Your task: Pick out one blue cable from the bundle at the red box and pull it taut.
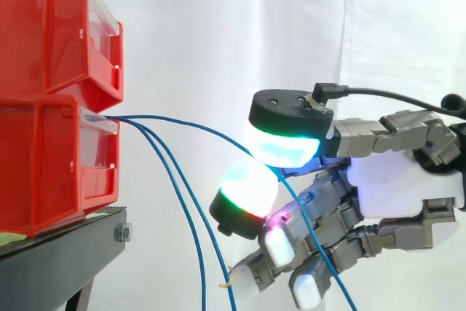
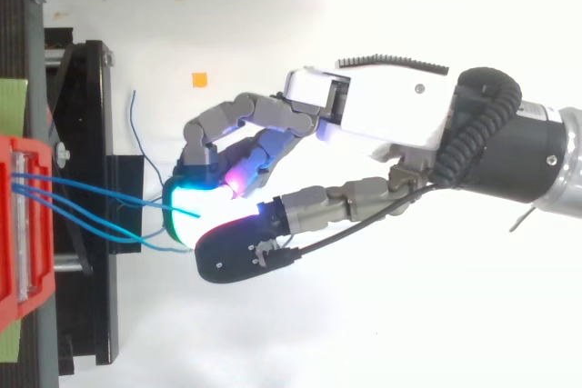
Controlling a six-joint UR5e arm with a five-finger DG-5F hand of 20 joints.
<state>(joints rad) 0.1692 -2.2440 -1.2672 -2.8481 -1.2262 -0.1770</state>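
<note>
One blue cable (image 1: 196,125) appears already singled out: it is led from the front edge of the lower red box (image 1: 51,158) to the hand (image 1: 408,180), where it seems pinched between two glowing pads (image 1: 284,147), with its free end hanging below. A slight bow is seen in it, so the tautening is judged not yet done. Two other blue cables (image 1: 185,209) hang just beside it, past the front edge of the black stand (image 1: 58,256), and could be snagged.
</note>
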